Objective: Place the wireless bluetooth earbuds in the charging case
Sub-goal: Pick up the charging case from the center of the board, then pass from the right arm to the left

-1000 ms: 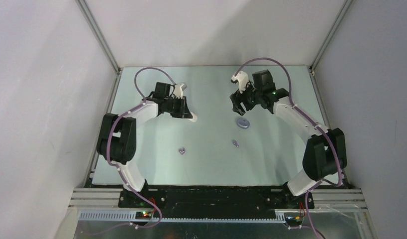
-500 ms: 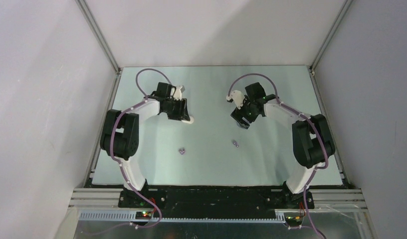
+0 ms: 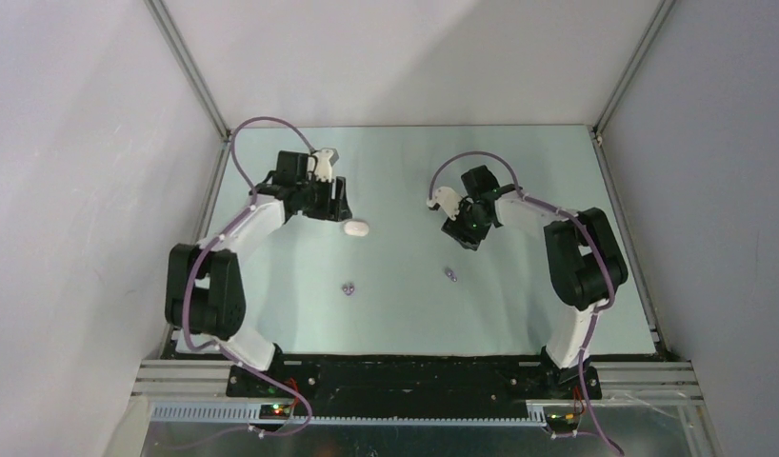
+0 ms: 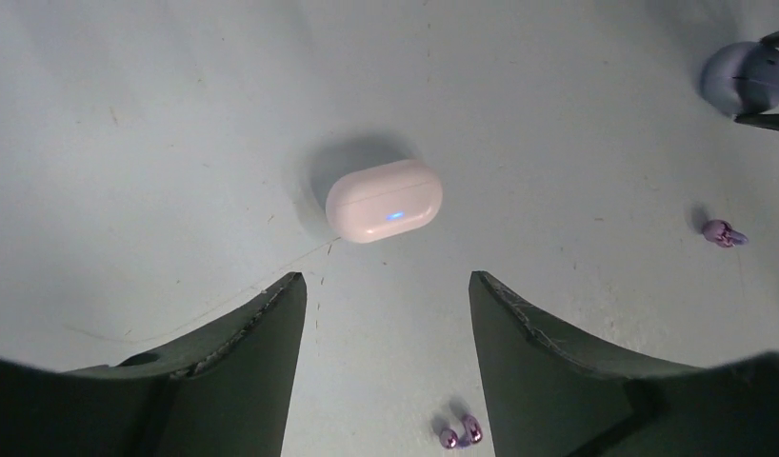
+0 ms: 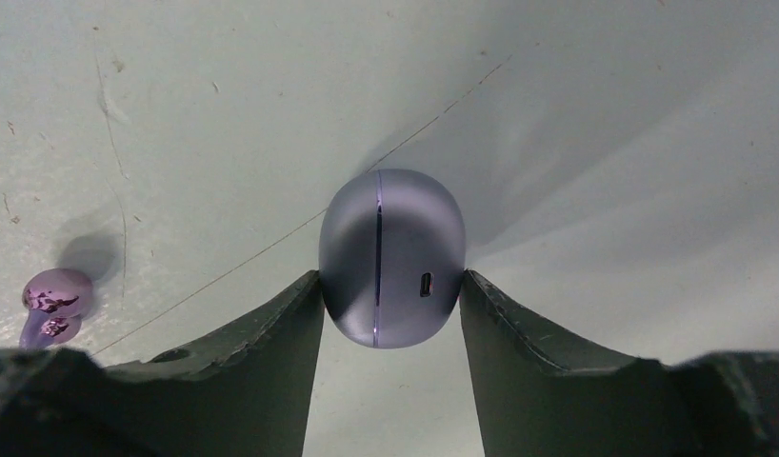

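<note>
Right tool (image 5: 390,278) closing on purple case (image 5: 390,248), lid shut. Left tool (image 4: 386,278) spread wide, white case (image 4: 384,200) just ahead, shut. Purple earbuds (image 4: 459,433) loose on surface (image 4: 176,143) near both tools. None inserted yet.

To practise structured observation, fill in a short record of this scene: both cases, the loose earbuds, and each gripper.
white case: closed, blue light on, lying free on the table
purple case: closed, seam and charging port visible
purple earbuds: two, loose on the table outside both cases; the second is at
white earbuds: none in view
left gripper: open, holding nothing, white case just beyond its fingertips
right gripper: closing on the purple case, fingers touching both sides
</note>
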You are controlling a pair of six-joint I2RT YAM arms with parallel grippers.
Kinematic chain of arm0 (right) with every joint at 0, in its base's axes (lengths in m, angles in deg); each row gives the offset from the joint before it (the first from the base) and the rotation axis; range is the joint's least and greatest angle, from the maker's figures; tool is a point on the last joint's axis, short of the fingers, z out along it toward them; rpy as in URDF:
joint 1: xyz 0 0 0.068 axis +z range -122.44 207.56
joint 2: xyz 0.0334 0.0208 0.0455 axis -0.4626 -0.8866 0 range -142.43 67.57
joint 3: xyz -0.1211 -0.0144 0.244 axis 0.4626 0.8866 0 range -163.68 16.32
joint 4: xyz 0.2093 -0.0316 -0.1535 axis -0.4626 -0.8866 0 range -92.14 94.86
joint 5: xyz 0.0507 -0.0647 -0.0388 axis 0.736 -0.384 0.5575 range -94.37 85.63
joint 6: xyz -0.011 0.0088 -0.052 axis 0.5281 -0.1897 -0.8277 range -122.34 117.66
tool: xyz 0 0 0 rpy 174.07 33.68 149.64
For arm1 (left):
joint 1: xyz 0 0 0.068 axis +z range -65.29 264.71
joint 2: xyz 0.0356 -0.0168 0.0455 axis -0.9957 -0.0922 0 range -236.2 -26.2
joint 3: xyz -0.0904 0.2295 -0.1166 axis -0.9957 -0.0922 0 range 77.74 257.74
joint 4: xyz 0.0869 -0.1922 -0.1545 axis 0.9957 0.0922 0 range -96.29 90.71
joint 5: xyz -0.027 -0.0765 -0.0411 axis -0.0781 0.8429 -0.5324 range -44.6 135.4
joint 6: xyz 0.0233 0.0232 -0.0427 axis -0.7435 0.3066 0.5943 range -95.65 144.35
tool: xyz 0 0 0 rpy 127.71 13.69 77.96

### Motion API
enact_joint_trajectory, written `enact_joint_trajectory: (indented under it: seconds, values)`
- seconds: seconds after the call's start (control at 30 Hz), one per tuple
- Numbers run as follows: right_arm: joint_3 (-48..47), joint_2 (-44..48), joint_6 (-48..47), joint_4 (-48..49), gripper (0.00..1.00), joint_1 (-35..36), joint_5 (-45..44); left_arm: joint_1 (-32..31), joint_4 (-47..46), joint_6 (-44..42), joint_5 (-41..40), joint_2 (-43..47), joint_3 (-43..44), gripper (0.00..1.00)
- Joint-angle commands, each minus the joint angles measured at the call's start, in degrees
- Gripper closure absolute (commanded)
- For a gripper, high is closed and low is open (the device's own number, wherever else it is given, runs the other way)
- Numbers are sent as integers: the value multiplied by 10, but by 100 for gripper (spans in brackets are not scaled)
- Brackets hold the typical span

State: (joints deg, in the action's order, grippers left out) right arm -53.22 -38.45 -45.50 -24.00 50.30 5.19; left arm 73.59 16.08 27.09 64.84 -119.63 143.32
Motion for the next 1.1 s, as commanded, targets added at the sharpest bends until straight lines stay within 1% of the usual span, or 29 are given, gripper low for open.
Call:
enact_joint_trajectory:
  seconds: [0.0, 0.03, 0.07, 0.1, 0.13, 0.17, 0.2, 0.23, 0.27, 0.3, 0.33, 0.37, 0.4, 0.43, 0.47, 0.5, 0.53, 0.57, 0.6, 0.63, 0.77, 0.87, 0.93, 1.07]
  values:
    - [-3, -9, -17, -13, 43, 2, 11, 3, -21, -54, 24, 83, -18, 32]
    - [-3, -9, -15, -16, 45, 1, 13, 3, -25, -65, 32, 107, -25, 33]
    - [-4, -9, -15, -21, 47, 0, 16, 3, -35, -95, 52, 119, -31, 33]
    - [-3, -8, -19, -25, 53, -3, 26, 3, -50, -114, 68, 147, -46, 34]
    - [-5, -6, -22, -34, 57, -4, 32, 3, -58, -161, 102, 161, -55, 34]
    - [-9, -4, -26, -42, 63, -6, 51, 3, -74, -185, 122, 194, -76, 34]
    - [-21, 2, -28, -63, 65, -8, 65, 3, -80, -238, 161, 208, -85, 34]
    - [-32, 6, -29, -80, 70, -13, 108, 2, -87, -298, 180, 238, -103, 34]
    - [-58, 17, -28, -119, 72, -17, 139, -3, -87, -331, 209, 250, -109, 34]
    - [-72, 31, -34, -164, 73, -26, 212, -6, -72, -397, 218, 272, -117, 34]
    - [-104, 36, -53, -193, 74, -31, 257, -16, -60, -436, 233, 280, -119, 33]
    - [-137, 45, -61, -246, 75, -35, 334, -21, -27, -512, 241, 292, -117, 33]
    - [-156, 46, -69, -270, 76, -34, 363, -32, -7, -555, 244, 297, -114, 33]
    - [-198, 43, -70, -319, 77, -27, 407, -38, 29, -633, 248, 303, -109, 33]
    - [-219, 39, -74, -343, 77, -22, 424, -49, 46, -669, 249, 308, -107, 33]
    - [-266, 26, -78, -392, 77, -9, 452, -55, 75, -745, 250, 309, -104, 33]
    - [-290, 19, -90, -417, 78, 4, 472, -67, 96, -779, 250, 312, -103, 33]
    - [-332, 1, -97, -459, 78, 11, 480, -79, 101, -840, 249, 313, -103, 33]
    - [-353, -16, -110, -479, 78, 25, 491, -85, 97, -884, 248, 314, -107, 33]
    - [-386, -24, -114, -514, 78, 32, 494, -98, 91, -898, 245, 314, -109, 33]
    - [-445, -55, -129, -534, 78, 62, 493, -132, 29, -957, 242, 320, -130, 32]
    - [-467, -65, -142, -539, 78, 76, 482, -151, -4, -1007, 248, 328, -153, 32]
    - [-477, -64, -152, -540, 79, 86, 472, -159, -21, -1018, 261, 330, -163, 33]
    - [-477, -60, -162, -535, 78, 104, 460, -163, -21, -1051, 289, 320, -161, 37]
